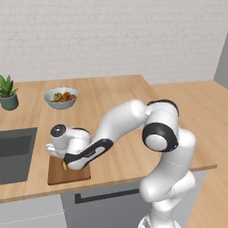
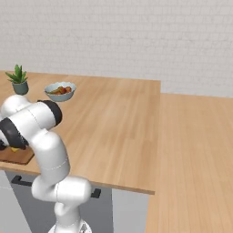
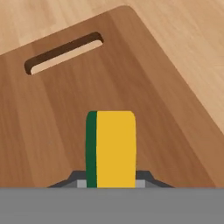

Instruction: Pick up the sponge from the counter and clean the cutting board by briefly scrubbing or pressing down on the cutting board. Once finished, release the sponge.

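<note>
My gripper (image 3: 111, 181) is shut on the sponge (image 3: 114, 148), which stands on edge between the fingers, green face on the left and yellow foam on the right. Below it lies the dark brown cutting board (image 3: 57, 113), its slot handle (image 3: 63, 52) at the far end. In the left base view the gripper (image 1: 66, 164) is low over the middle of the cutting board (image 1: 73, 175), with a bit of yellow sponge (image 1: 64, 166) showing. I cannot tell whether the sponge touches the board. The board lies at the front edge of the counter (image 1: 116, 98).
A sink (image 1: 15, 153) is sunk into the counter just left of the board. A bowl of fruit (image 1: 61, 97) and a potted plant (image 1: 8, 92) stand further back. The counter's front edge runs close below the board, and the worktop extends far to the right.
</note>
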